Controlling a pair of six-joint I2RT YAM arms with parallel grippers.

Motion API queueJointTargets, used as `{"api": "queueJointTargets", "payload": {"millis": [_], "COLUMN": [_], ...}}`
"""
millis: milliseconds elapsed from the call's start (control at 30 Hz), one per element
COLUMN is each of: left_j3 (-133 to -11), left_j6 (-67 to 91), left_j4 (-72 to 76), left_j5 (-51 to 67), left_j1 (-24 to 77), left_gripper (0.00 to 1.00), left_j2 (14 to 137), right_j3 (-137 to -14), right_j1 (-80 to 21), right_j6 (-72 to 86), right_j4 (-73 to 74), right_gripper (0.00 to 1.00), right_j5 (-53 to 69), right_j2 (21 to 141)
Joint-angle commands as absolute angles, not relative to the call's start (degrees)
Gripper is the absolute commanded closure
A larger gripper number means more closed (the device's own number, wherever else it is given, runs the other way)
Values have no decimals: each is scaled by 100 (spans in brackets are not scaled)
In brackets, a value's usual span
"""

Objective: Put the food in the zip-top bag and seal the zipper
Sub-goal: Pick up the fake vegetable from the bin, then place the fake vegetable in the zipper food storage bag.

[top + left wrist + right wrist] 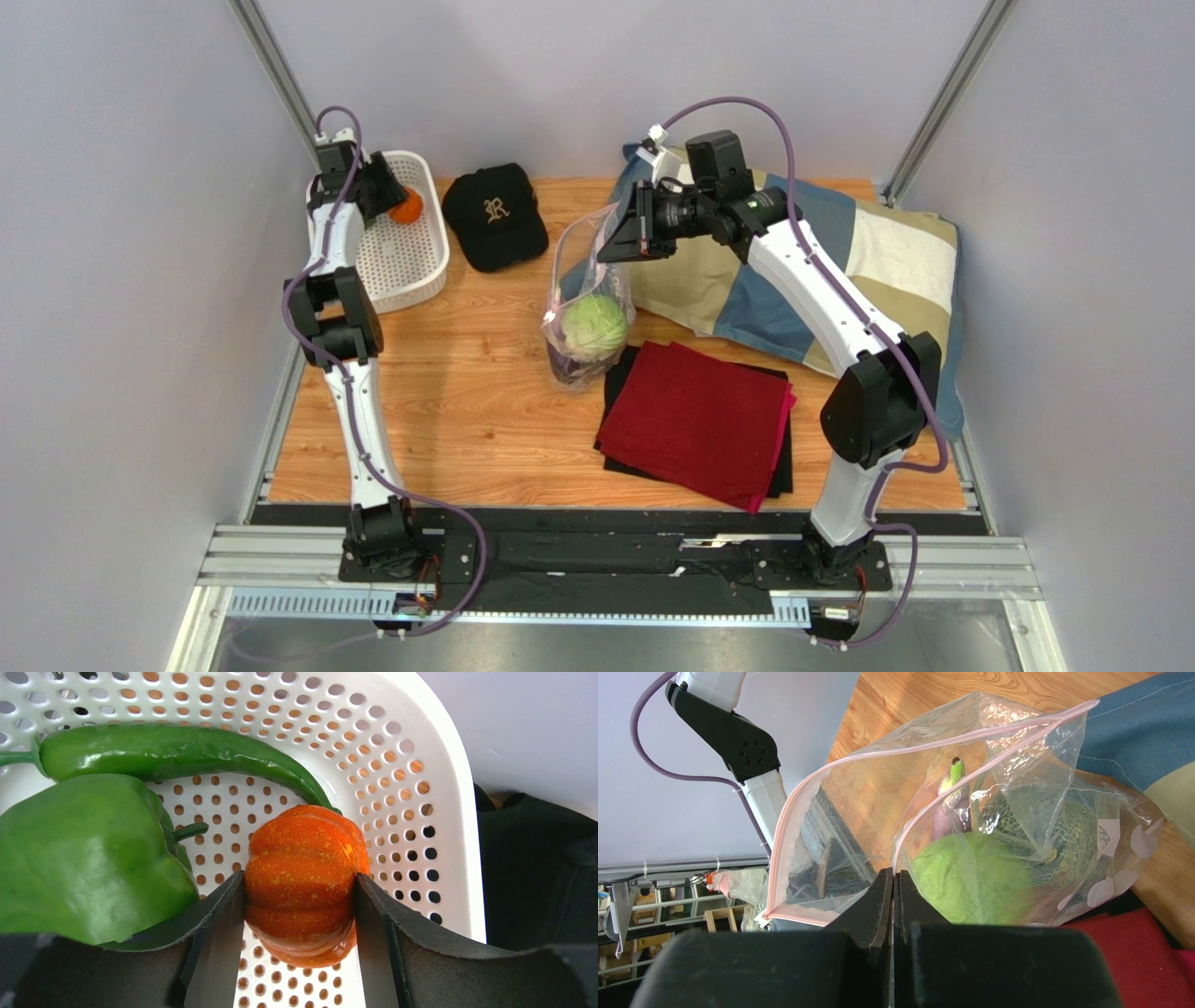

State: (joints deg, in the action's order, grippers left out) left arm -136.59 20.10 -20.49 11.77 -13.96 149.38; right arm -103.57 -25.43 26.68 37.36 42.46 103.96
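My left gripper (300, 896) is shut on the orange pumpkin (305, 871) just above the floor of the white basket (442, 798); the pumpkin also shows in the top view (407, 210). A bell pepper (84, 854) and a long green pepper (175, 752) lie beside it. My right gripper (894, 878) is shut on the pink zipper (781, 829) edge of the clear zip-top bag (1032, 812), holding its mouth open and up. Inside the bag are the pale green cabbage (969, 885), the netted melon (1060, 833) and the purple eggplant (952, 812). The bag also shows in the top view (586, 301).
A black cap (494, 213) lies right of the basket (407, 259). A dark red cloth (701, 420) lies right of the bag. A blue and beige patchwork cushion (842, 266) sits at the back right under my right arm. The wooden table (463, 406) carries it all.
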Motion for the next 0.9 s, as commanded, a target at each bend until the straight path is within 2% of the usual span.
{"api": "queueJointTargets", "payload": {"millis": [0, 33, 200, 367, 433, 600, 733, 867], "left_j3": [-13790, -13747, -12553, -11314, -11172, -10609, -10012, -9677], "left_j6": [1882, 1837, 1644, 1582, 1573, 1521, 1643, 1565], "left_j4": [-1916, -1864, -1425, -1441, -1755, -2363, -2469, -2759], "left_j5": [1362, 1371, 1845, 2765, 2987, 3849, 4078, 4070], "left_j1": [-1468, -1476, -1485, -1398, -1222, -581, 69, 877], "left_gripper": [66, 75, 86, 87, 89, 91, 92, 92], "left_j2": [14582, 14303, 12782, 10822, 10199, 9142, 8308, 7998], "right_j3": [-10547, -10529, -10494, -10354, -10371, -10652, -10828, -10907], "right_j1": [-2540, -2540, -2540, -2531, -2549, -2645, -2795, -2848], "right_j6": [2558, 2566, 2558, 2768, 2856, 3014, 3023, 3111], "right_j4": [3718, 3709, 3665, 3341, 3244, 3068, 3041, 3050], "right_gripper": [100, 100, 100, 100, 100, 100, 100, 100], "right_j5": [4254, 4280, 4298, 4377, 4421, 4561, 4544, 4509], "right_j2": [10301, 10292, 10283, 10257, 10257, 10353, 10380, 10415]}}
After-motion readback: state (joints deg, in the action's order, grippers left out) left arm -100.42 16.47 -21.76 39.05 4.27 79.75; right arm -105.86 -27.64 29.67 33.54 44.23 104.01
